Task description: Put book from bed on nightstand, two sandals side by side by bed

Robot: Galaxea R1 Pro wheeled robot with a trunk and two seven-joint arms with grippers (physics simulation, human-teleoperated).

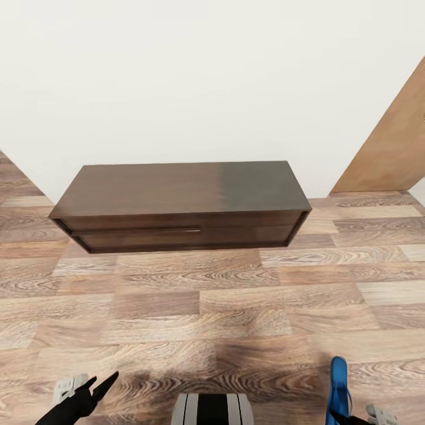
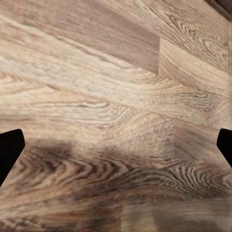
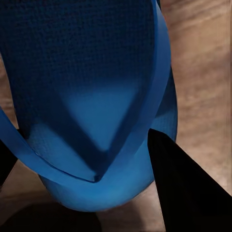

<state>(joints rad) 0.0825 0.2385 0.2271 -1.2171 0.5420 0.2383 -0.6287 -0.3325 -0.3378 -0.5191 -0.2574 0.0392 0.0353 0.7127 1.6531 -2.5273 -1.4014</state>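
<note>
Head view had the robot facing a long low dark brown wooden drawer cabinet (image 1: 180, 203) against a white wall, on wood-plank floor (image 1: 236, 307). Right gripper (image 3: 121, 169) was clamped on one bright blue flat flip-flop sandal (image 3: 87, 72); black fingers (image 3: 188, 188) pressed either side of its sole, and the sandal (image 1: 338, 389) stood on edge above that claw. Left gripper (image 2: 116, 145) was spread wide, nothing between its fingertips (image 2: 9, 150), bare floor beyond it. Judged progress: one sandal picked up and in transit, not yet placed; second sandal, book and bed weren't visible, so those steps looked undone or unknown.
</note>
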